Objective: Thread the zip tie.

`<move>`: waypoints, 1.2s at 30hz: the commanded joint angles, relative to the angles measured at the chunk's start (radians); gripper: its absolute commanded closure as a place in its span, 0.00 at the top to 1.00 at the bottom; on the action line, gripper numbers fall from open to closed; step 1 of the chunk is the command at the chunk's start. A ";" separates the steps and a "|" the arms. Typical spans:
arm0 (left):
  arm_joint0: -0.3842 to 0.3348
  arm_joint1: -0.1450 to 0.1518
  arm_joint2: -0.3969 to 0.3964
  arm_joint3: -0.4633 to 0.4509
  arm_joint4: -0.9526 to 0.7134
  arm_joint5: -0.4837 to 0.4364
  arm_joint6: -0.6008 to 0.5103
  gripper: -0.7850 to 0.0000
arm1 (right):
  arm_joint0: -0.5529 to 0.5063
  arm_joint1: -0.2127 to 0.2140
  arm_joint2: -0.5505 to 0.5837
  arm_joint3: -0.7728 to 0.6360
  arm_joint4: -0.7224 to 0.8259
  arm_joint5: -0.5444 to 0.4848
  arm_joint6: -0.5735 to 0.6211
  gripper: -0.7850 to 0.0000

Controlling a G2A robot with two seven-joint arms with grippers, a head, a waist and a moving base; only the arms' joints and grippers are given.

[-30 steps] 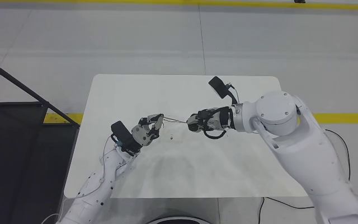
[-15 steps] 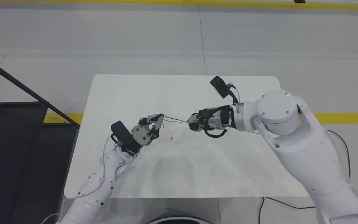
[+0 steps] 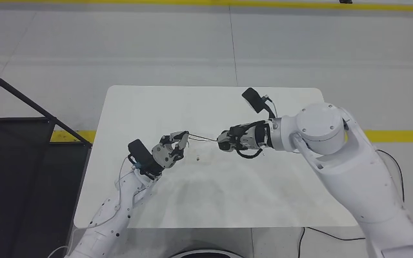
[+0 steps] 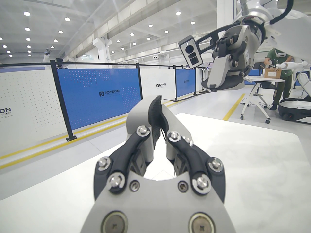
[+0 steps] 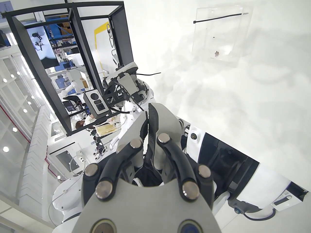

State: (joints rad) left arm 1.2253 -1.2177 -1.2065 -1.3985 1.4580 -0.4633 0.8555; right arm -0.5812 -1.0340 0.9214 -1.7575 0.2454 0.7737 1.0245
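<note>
Holding the zip tie (image 3: 203, 137) over the middle of the table (image 3: 271, 193), my left gripper (image 3: 184, 138) clenches one end; my right gripper (image 3: 220, 140), jaws closed, meets the other. Threading is underway, I judge; next needs fine tip-to-head alignment.

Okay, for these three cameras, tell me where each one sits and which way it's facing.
Top view: above the arms, facing down at the table; both arms show, left gripper and right gripper shut on one zip tie.
Left wrist view: on the left wrist, facing along its own shut fingers, over the table, at the right gripper.
Right wrist view: on the right wrist, facing past its own fingers at the left gripper and the zip tie's tail.
Shared: each wrist view shows the other arm's gripper.
</note>
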 commanded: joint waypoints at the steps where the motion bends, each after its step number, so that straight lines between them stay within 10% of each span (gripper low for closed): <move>1: 0.000 0.000 0.000 0.000 0.000 0.000 0.000 0.00 | 0.002 0.000 -0.003 0.000 0.002 0.001 0.000 0.00; 36: 0.000 0.000 0.000 0.000 0.000 0.000 0.000 0.00 | 0.026 0.008 -0.027 0.009 0.024 0.011 -0.017 0.00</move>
State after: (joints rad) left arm 1.2253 -1.2177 -1.2065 -1.3985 1.4580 -0.4633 0.8555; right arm -0.5564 -1.0255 0.8953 -1.7490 0.2678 0.7838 1.0083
